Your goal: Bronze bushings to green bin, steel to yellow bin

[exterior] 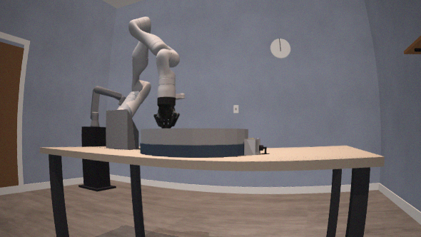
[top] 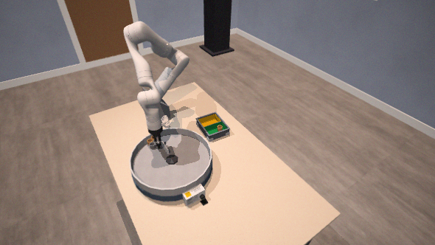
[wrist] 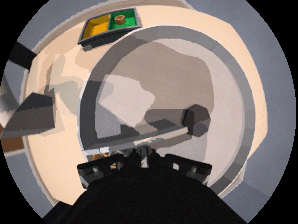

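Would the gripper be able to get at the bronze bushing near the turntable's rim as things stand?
Probably not right now: the gripper is already shut on a grey bushing. The bronze bushing sits just beside it, uncovered, inside the turntable wall, so the way itself looks free.
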You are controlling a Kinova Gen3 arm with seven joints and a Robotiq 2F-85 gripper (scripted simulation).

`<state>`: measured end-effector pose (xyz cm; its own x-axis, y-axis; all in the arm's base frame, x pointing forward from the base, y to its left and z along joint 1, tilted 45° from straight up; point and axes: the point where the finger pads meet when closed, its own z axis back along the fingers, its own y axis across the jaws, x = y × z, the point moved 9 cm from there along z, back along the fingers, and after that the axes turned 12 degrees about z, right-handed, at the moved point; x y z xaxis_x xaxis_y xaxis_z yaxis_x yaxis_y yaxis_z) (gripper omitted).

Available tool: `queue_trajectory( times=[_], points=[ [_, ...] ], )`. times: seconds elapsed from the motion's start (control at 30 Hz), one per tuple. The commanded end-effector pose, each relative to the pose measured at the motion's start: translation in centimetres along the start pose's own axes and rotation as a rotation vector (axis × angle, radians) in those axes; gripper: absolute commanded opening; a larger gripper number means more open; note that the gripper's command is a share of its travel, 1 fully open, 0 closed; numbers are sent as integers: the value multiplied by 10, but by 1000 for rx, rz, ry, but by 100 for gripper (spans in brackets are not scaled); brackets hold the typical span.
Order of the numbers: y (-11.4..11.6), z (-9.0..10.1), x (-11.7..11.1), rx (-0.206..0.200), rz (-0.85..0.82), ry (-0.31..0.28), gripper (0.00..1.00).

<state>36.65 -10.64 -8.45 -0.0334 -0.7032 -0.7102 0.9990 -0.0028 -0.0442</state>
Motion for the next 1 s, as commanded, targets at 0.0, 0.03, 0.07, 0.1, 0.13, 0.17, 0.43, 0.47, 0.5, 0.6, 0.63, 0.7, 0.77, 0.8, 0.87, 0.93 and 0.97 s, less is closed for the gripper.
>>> queue_trajectory(
  times=[0.0, 0.03, 0.07, 0.1, 0.13, 0.17, 0.43, 0.47, 0.5, 0.6, 0.63, 0.7, 0.77, 0.8, 0.87, 0.93, 0.97],
  points=[
    [0, 3, 0, 1, -4, 1, 0],
    [0, 3, 0, 1, -4, 1, 0],
    [0, 3, 0, 1, -4, 1, 0],
    [0, 3, 0, 1, -4, 1, 0],
    [0, 2, 0, 2, -1, -1, 0],
    [0, 3, 0, 2, -1, -1, 0],
    [0, 7, 0, 1, -3, 0, 0],
    [0, 8, 0, 1, -3, 0, 0],
    [0, 9, 0, 1, -3, 0, 0],
    [0, 9, 0, 1, -4, 1, 0],
    [0, 9, 0, 1, -4, 1, 0],
    [0, 9, 0, 1, -4, 1, 0],
    [0, 9, 0, 1, -4, 1, 0],
    [0, 8, 0, 1, -2, -1, 0],
    [0, 9, 0, 1, -2, -1, 0],
    [0, 11, 0, 1, -3, 0, 0],
    [0, 11, 0, 1, -3, 0, 0]
  ],
)
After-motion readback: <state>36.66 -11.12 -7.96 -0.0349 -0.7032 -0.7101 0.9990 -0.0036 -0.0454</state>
